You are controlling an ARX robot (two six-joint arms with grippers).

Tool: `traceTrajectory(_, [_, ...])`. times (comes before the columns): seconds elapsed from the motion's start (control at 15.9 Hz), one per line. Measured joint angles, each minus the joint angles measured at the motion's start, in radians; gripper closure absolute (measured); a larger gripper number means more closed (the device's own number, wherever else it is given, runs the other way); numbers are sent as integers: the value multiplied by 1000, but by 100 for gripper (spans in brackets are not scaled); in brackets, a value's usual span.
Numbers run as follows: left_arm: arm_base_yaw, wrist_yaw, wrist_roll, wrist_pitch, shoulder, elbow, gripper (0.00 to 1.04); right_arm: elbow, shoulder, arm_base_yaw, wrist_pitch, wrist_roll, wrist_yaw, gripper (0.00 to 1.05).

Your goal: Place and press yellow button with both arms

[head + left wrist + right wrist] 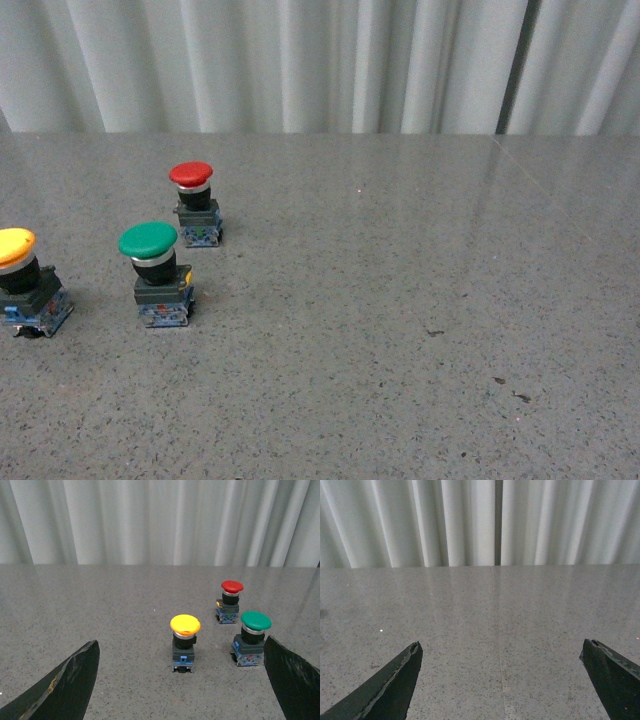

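Observation:
The yellow button [22, 285] stands upright at the far left edge of the front view, partly cut off; its glossy cap, black body and blue base show whole in the left wrist view [184, 641]. My left gripper [181, 652] is open, its black fingers [65, 685] spread wide, and the yellow button sits ahead between them, untouched. My right gripper [501, 652] is open too, with only bare grey tabletop between its fingers [390, 685]. Neither of the arms shows in the front view.
A green-capped button [157, 272] [252, 637] stands just right of the yellow one, close to the left gripper's finger in the wrist view. A red-capped button [195, 203] [230, 601] stands farther back. White curtain [320, 60] hangs behind the grey speckled table [400, 330].

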Motion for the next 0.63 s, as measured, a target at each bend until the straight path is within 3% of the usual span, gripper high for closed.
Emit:
traceTrajectory(0.44, [0,0,0,0,0,0,7,0,0,0,0,0,0,6])
traceTrajectory(0.5, [-10,-31,10,-92,23,25,7,0,0,0,0,0,0,6])
traceTrajectory(0.57, [-2,-66,32,-155,124,69,7,0,0,0,0,0,0,6])
traceTrajectory(0.63, [35,-60,56,-89,264,114,7,0,0,0,1,0,0,6])
